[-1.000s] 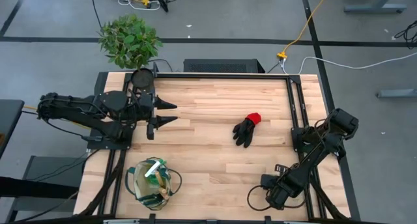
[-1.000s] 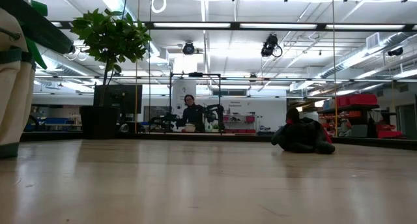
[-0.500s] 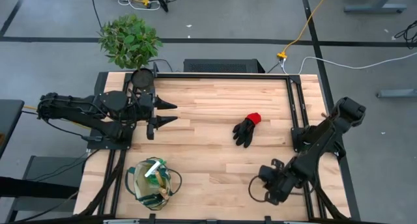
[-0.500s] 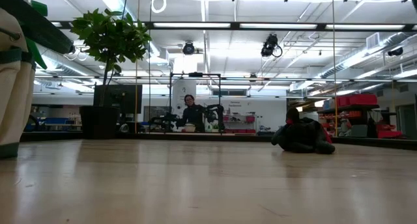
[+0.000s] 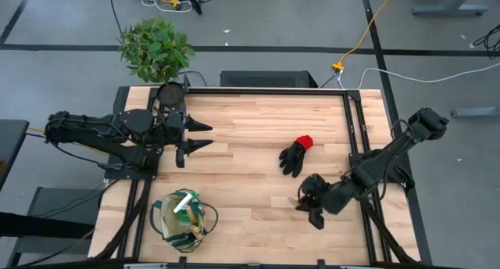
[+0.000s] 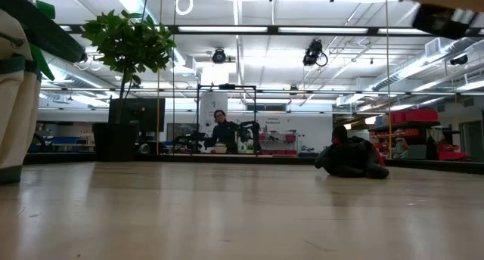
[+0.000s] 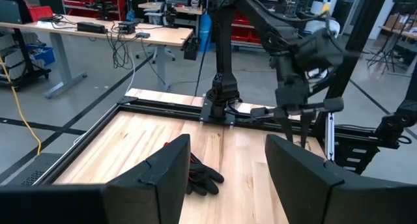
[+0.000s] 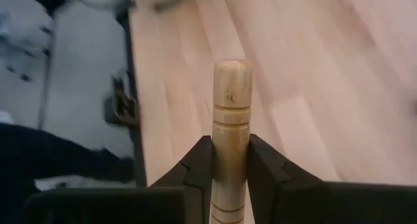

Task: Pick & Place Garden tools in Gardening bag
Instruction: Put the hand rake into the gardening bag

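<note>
My right gripper [image 5: 307, 203] is above the near right part of the table and shut on a wooden-handled tool [image 8: 231, 113]; its metal end does not show. It shows blurred at the upper right of the low view [image 6: 442, 10]. A black glove with a red cuff [image 5: 295, 155] lies flat on the table, just beyond that gripper; it also shows in the low view [image 6: 352, 158] and the left wrist view [image 7: 197, 176]. The beige and green bag [image 5: 181, 218] stands at the near left, with things inside. My left gripper [image 5: 205, 135] is open and empty at the far left. My right gripper pinches the tool's round wooden handle [image 8: 230, 160] between its two fingers [image 8: 199, 165]. The handle stands across the fingers, and its rounded free end [image 8: 232, 71] sticks out between the fingertips. The tool is lifted clear of the table.
A leafy plant in a black pot [image 5: 155, 48] stands on the table's far left corner. Black frame rails [image 5: 353, 128] run along the table's sides. Bare wood lies between the bag and the glove. A person [image 6: 221, 130] shows far off in the room.
My right gripper has gone from the near right corner toward the far edge and a little left, closer to the glove, carrying the tool. It has come into the top of the low view. The right arm has stretched out over the table's right edge.
</note>
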You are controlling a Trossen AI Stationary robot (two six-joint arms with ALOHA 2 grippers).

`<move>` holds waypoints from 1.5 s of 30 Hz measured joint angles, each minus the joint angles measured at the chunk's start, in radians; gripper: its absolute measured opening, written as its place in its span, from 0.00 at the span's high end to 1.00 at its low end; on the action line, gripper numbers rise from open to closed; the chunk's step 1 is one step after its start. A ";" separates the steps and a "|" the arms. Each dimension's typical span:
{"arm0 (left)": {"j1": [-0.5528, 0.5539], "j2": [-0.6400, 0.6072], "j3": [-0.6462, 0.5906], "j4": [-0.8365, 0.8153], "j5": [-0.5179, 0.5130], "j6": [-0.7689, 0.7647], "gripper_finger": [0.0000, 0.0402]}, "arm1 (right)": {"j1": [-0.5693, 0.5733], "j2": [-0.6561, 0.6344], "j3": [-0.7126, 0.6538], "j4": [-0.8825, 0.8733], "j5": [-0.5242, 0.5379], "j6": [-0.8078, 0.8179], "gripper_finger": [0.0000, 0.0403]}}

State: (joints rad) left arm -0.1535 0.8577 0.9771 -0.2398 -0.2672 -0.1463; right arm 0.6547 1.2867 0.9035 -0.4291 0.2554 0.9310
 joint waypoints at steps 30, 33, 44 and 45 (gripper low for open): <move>0.000 0.000 0.000 0.011 -0.001 0.000 0.49 | -0.391 -0.030 0.003 0.550 -0.002 -0.484 0.84; 0.000 0.000 0.000 0.011 -0.001 0.000 0.49 | -0.418 -0.030 0.038 0.541 -0.008 -0.526 0.84; 0.000 0.000 0.000 0.026 -0.002 0.000 0.49 | -0.507 -0.030 0.205 0.516 0.000 -0.705 0.84; 0.000 0.003 0.000 0.040 -0.002 0.000 0.49 | -0.512 -0.030 0.215 0.516 0.003 -0.717 0.84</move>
State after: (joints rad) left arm -0.1535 0.8603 0.9771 -0.1999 -0.2691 -0.1465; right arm 0.1427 1.2564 1.1184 0.0871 0.2583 0.2136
